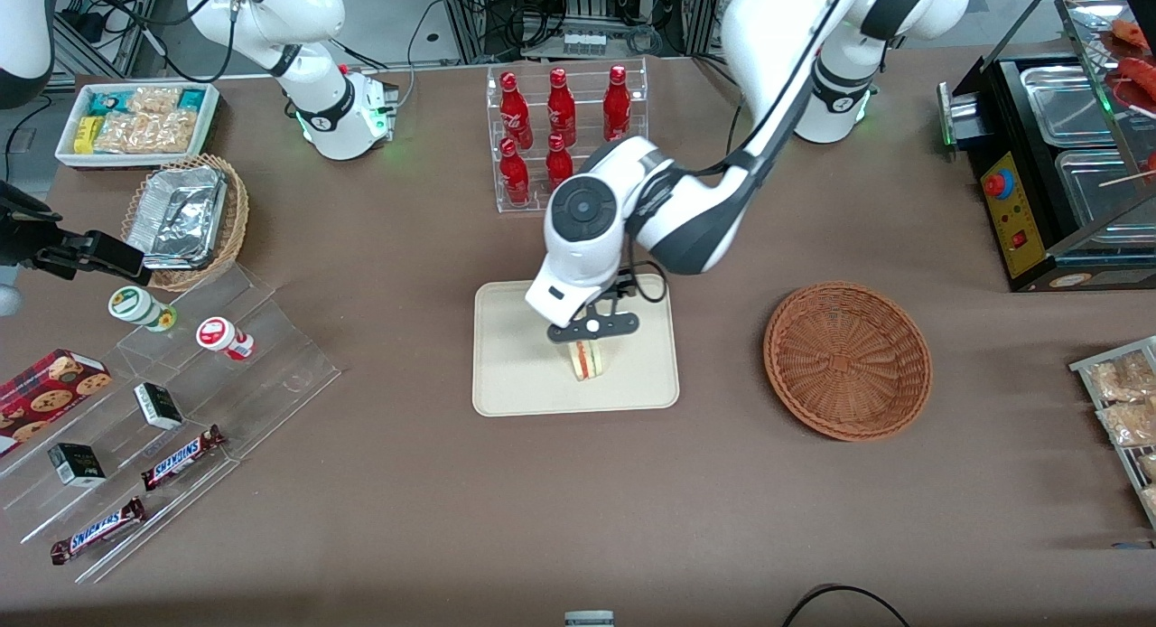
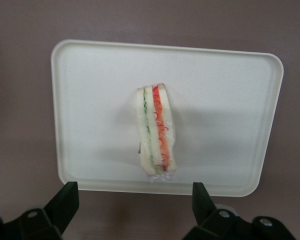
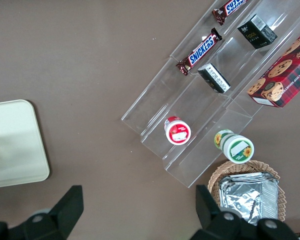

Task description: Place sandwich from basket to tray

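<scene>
claw [image 1: 593,331]: on the working left arm, hanging over the middle of the tray, directly above the sandwich. fingers [image 2: 64,200] spread wide in the wrist view, one to each side, nothing between them and no contact with the sandwich.

sandwich [image 1: 589,360]: directly under the claw, resting on the tray floor, standing on edge with the cut face up. pale bread with green, orange and red filling stripes, clear wrap. in the wrist view [image 2: 156,131] it sits near the tray's middle, closer to the rim nearest the claw than to the other long rim.

tray [image 1: 515,374]: cream-beige rectangle with rounded corners and a low rim, flat on the bench under the claw. holds the sandwich only.

basket [image 1: 847,360]: round reddish-brown wicker, on the bench well apart from the claw toward the working arm's end. nothing inside it.

bench [image 1: 406,482]: brown surface carrying all items.

bottle rack [image 1: 567,130]: clear stand with red bottles, farther from the front camera than the claw, just past the tray.

tan basket [image 1: 191,219]: lighter wicker holding foil trays, well away from the claw toward the parked arm's end.

white bin [image 1: 137,123]: snack packets inside, beside the tan basket and farther from the front camera.

clear stepped shelf [image 1: 181,401]: toward the parked arm's end, nearer the front camera than the claw; carries chocolate bars, small dark boxes, two round cups and a cookie box.
</scene>
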